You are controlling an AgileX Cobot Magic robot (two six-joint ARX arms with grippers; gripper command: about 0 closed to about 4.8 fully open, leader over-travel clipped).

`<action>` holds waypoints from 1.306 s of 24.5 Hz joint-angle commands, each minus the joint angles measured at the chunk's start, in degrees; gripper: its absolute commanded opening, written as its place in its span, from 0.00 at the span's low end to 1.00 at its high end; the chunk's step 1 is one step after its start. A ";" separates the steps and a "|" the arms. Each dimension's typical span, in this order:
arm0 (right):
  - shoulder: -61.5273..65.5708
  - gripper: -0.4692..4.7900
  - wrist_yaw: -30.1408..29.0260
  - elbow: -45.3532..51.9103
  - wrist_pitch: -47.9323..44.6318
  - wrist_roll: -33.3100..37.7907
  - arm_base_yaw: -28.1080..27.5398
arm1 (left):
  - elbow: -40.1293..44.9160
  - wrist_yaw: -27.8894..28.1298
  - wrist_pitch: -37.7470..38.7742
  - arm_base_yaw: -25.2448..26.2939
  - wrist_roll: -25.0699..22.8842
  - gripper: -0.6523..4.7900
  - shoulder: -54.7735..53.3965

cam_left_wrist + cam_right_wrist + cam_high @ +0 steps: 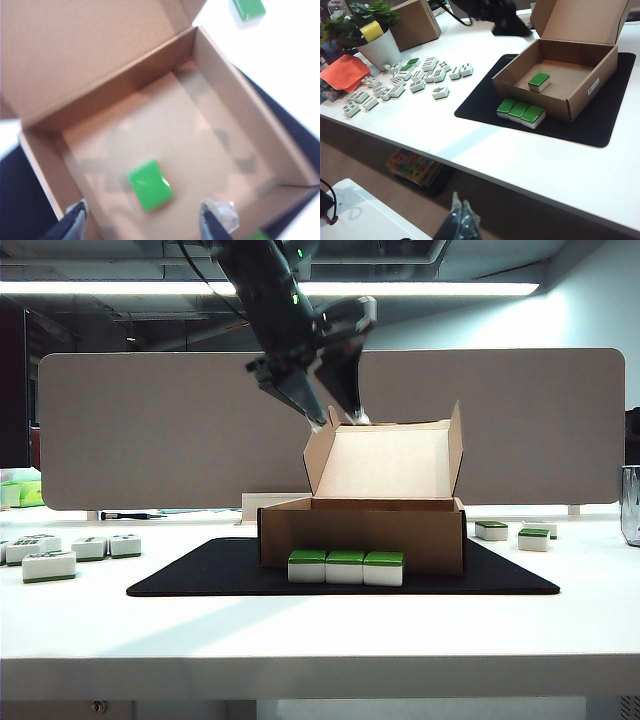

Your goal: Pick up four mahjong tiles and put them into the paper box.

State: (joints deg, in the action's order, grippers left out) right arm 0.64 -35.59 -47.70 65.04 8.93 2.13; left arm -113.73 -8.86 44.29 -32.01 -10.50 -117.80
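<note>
Paper box (362, 536) sits open on the black mat (200, 575), lid up, w/ one green-backed tile (149, 184) lying inside. Left gripper (337, 421) hangs above the box, jaws apart & empty. Three more tiles (345, 567) line up touching just outside the front wall; right gripper (461, 220) sits high off the table edge, fingers together.

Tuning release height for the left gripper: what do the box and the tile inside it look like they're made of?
Paper box: looks like brown corrugated cardboard, matte, with creased fold lines and flaps. Mahjong tile lying inside: probably hard plastic or resin, glossy green back catching highlights, white body. Left gripper hangs open above it; right gripper is parked off the table, looks shut.
</note>
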 commanded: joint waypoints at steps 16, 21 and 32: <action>-0.66 0.09 0.04 -0.22 -0.55 -0.20 0.00 | 0.70 2.47 23.78 -1.97 21.90 0.63 -6.93; -0.66 0.09 0.04 -0.22 -0.55 -0.20 0.00 | 0.76 2.69 21.77 -2.62 22.14 0.63 -9.68; -0.66 0.09 0.04 -0.22 -0.55 -0.20 0.02 | 0.85 8.04 22.45 -2.69 22.97 0.61 -11.17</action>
State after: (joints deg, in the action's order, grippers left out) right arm 0.64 -35.59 -47.70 65.06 8.93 2.13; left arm -112.97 -1.85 65.08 -34.70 12.47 -128.95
